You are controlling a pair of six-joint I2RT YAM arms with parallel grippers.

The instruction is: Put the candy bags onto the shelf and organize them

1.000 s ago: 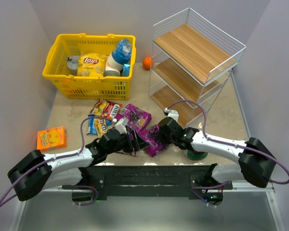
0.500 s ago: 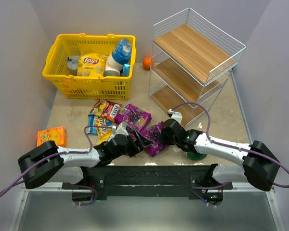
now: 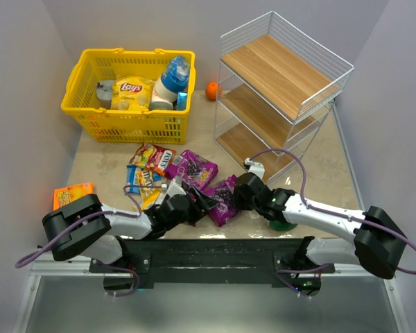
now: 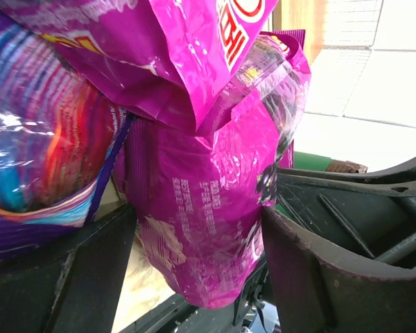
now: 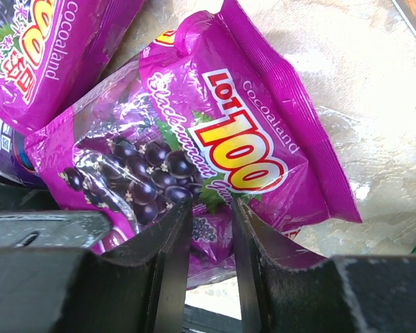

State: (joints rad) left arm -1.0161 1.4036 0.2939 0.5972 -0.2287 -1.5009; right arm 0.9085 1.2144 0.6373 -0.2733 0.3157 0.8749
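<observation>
A large purple candy bag with dark round candies lies near the front edge, between both grippers. My right gripper is shut on its lower edge; from above that gripper is at the bag's right side. My left gripper is open with its jaws astride the same bag, which fills most of the gap and touches the right finger. A second purple bag lies just behind. Smaller candy bags lie to its left. The shelf stands at the back right, with bare tiers.
A yellow basket with a Lay's bag, a bottle and a can stands at the back left. A flat orange box lies at the left edge. An orange ball sits beside the shelf. A green object lies under the right arm.
My left arm has reached right to the purple bag and its jaws have narrowed around it. The right gripper has kept its grip and shifted slightly.
</observation>
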